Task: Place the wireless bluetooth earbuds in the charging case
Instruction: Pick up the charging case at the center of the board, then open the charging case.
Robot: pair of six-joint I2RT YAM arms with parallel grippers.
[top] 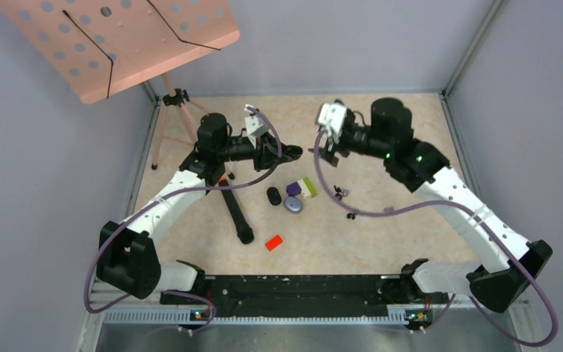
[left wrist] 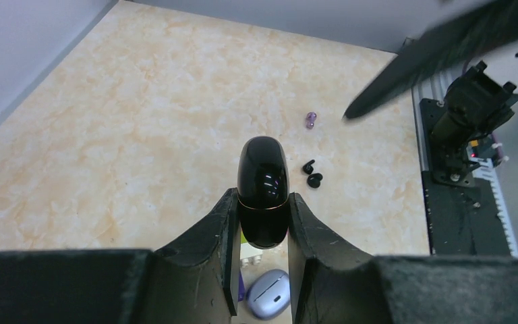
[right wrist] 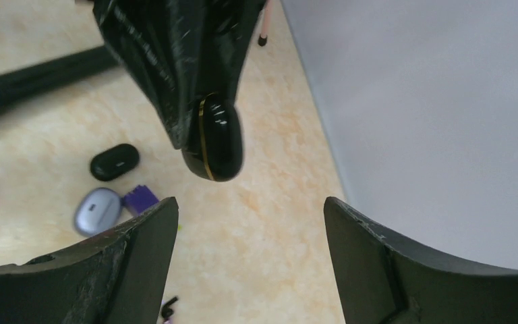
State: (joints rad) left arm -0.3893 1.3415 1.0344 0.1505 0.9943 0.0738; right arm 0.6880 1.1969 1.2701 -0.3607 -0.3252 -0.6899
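My left gripper (left wrist: 263, 202) is shut on a glossy black charging case (left wrist: 263, 177) with a thin gold seam, held in the air with its lid closed. The same case (right wrist: 214, 138) hangs just ahead of my right gripper (right wrist: 251, 209), which is open and empty. From above, the two grippers face each other, left (top: 290, 152) and right (top: 328, 155). On the table lie black earbuds (left wrist: 312, 174) and pale purple earbuds (left wrist: 310, 119). From above, earbuds (top: 341, 192) lie below the right gripper, with a black one (top: 350, 215) nearer the front.
A second black case (top: 274, 196), a lilac case (top: 294, 205) and purple, white and green blocks (top: 302, 188) sit mid-table. A red block (top: 273, 242) lies nearer the front. A black microphone and a pink perforated stand (top: 117, 37) are on the left.
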